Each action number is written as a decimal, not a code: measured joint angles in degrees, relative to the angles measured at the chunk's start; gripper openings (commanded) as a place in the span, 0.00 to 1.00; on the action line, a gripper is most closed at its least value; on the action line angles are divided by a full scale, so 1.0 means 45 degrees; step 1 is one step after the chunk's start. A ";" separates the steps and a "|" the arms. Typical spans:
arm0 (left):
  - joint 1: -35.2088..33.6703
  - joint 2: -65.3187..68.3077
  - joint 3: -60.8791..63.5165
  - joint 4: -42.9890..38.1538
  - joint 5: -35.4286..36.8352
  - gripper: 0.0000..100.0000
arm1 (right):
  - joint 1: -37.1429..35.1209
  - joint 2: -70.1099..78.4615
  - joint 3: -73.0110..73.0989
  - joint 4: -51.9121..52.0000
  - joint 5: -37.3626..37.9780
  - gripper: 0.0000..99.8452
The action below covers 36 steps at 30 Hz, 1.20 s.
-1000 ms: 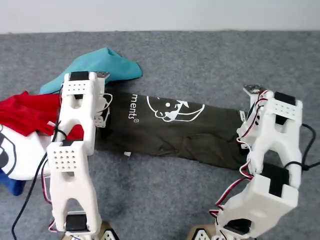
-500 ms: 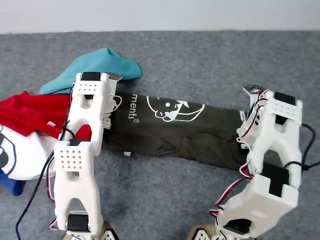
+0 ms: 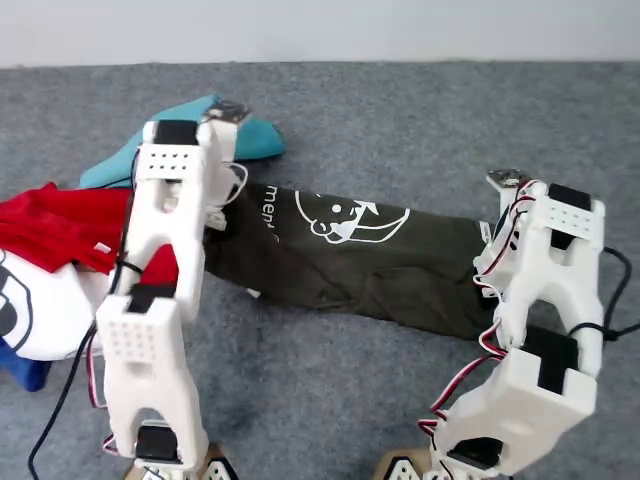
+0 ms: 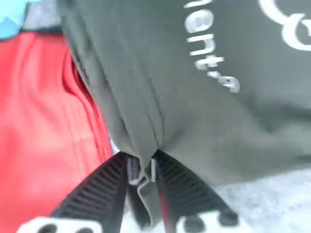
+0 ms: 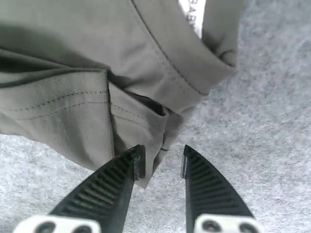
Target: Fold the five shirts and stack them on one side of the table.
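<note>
A dark olive shirt [image 3: 370, 255] with a white print lies lengthwise across the grey table [image 3: 400, 120]. My left gripper [image 4: 141, 170] is shut on a bunched fold of the olive shirt [image 4: 204, 97] at its left end, lifting that end off the table. My right gripper [image 5: 160, 162] stands open over the shirt's shoulder corner [image 5: 97, 97] at the right end, one finger over cloth, the other over bare table. A red shirt [image 3: 60, 225], a teal shirt [image 3: 200, 130] and a white shirt [image 3: 40, 305] lie in a heap at the left.
A bit of blue cloth [image 3: 25, 372] peeks out under the white shirt at the left edge. A pale wall runs along the table's far edge. Bare grey table lies in front of the olive shirt and beyond it.
My left arm has moved away from the front edge, dragging and raising the olive shirt's left end, which now bunches and slants. The right arm has kept still.
</note>
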State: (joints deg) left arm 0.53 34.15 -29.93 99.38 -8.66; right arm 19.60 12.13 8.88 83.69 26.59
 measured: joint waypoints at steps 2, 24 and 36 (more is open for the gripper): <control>0.0508 -0.0781 0.0488 0.0020 0.0000 0.01 | 0.0000 0.0000 0.0000 0.0000 0.0000 0.14; 0.6642 -0.1328 -0.1504 0.0000 -0.0039 0.01 | 0.4278 -0.3673 0.0000 0.0293 0.0488 0.14; 0.9299 0.4611 -0.8654 0.0000 -0.0117 0.01 | 0.5685 -0.5841 0.1289 0.0391 0.0547 0.14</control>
State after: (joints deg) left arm 42.37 54.90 -68.88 99.38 -9.19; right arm 45.19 -14.15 14.68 85.45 29.05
